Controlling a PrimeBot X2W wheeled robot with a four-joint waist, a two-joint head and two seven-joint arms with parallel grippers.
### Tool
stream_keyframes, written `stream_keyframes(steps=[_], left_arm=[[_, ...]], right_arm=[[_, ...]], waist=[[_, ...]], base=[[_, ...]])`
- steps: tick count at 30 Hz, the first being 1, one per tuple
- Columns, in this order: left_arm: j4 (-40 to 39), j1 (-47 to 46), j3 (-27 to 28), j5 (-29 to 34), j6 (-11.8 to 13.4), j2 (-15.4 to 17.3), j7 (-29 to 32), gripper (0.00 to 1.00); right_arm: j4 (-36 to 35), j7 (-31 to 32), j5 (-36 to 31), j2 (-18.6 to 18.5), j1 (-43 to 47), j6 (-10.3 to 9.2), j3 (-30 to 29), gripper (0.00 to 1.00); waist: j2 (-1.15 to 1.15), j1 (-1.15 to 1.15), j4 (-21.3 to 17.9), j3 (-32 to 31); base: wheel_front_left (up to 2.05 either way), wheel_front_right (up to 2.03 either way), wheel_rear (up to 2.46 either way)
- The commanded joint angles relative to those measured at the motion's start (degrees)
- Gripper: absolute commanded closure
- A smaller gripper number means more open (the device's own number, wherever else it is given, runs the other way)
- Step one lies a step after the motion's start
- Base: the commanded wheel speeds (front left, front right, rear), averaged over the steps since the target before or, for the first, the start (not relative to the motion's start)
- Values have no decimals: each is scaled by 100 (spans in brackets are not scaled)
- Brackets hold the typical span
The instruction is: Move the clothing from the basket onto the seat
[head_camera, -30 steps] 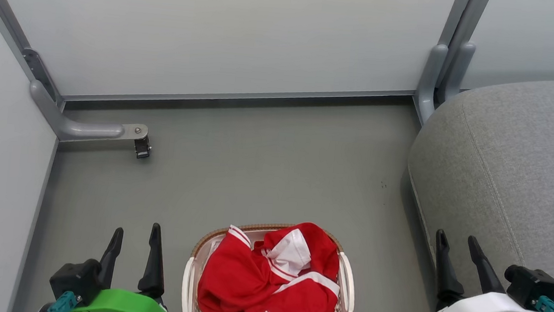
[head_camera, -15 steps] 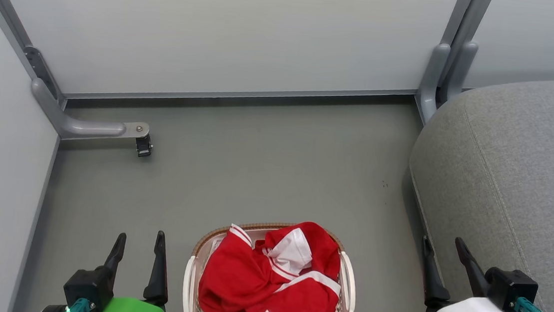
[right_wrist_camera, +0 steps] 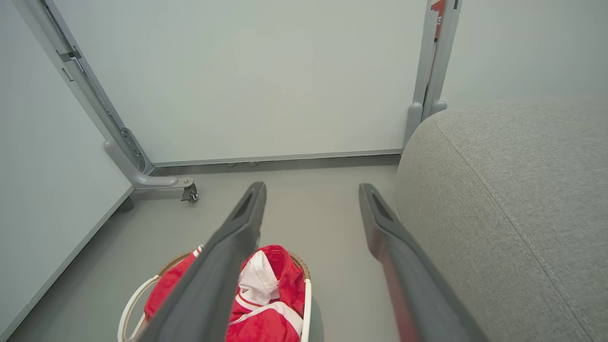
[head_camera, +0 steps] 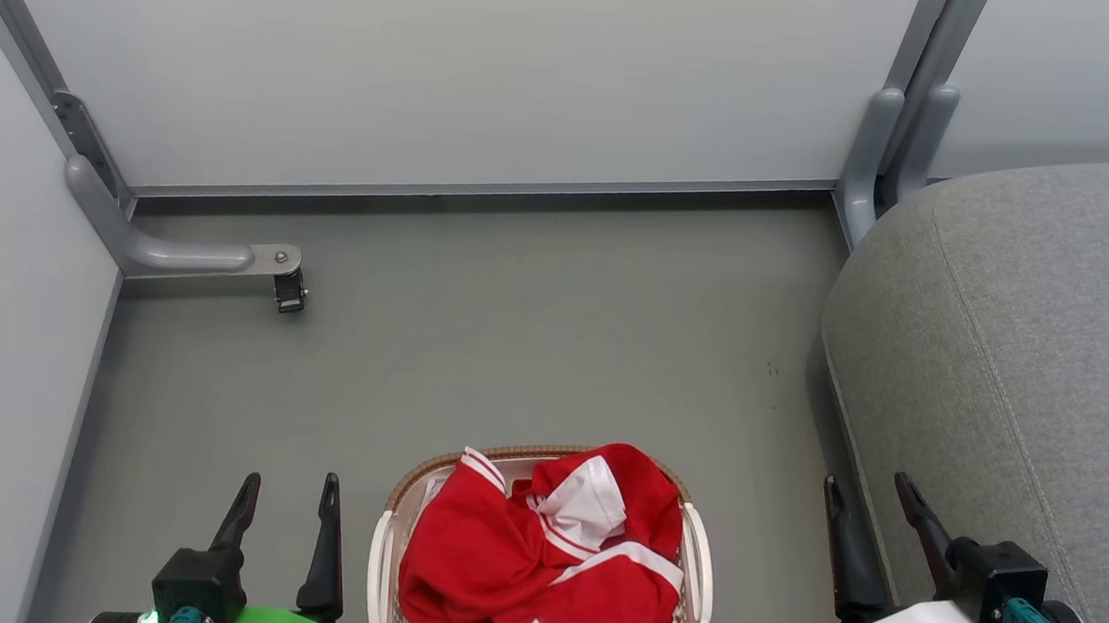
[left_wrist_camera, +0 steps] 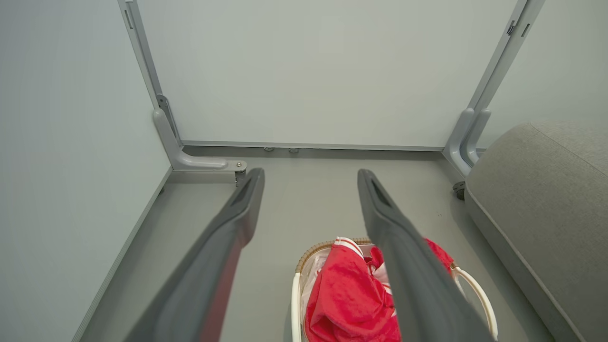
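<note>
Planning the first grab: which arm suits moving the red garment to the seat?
Probably right: the open right gripper hangs beside the seat, right of the basket. The left gripper is nearer the red garment but farther from the seat.

Bare grey floor runs to a pale partition panel well ahead of the left gripper. Ahead of that gripper, a grey metal foot juts from the corner, ending in a small black wheel. Far ahead of the right gripper, two grey posts stand side by side.
</note>
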Motion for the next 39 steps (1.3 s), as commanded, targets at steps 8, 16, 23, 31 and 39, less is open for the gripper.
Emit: stream_keyframes(steps=[8,16,23,31,39], left_arm=[[70,73,10,111,38,41,-53,0],[101,65,-5,92,47,41,-53,0],[111,63,-11,78,51,41,-53,0],[120,-10,-55,92,37,41,-53,0],[200,-460,-158,428,-101,74,-46,0]], right_arm=[[31,-61,-142,-36,-12,1,9,0],[41,-61,-129,-36,-10,1,27,0],[7,-61,-130,-36,-5,1,34,0],[-57,-61,-146,-36,-68,1,22,0],[-178,-60,-195,-36,-296,1,-21,0]], waist=[[0,0,-4,1],[0,0,-1,8],[0,0,-5,36],[0,0,-24,193],[0,0,-57,806]], base=[[0,0,0],[0,0,0],[0,0,0],[0,0,0],[0,0,0]])
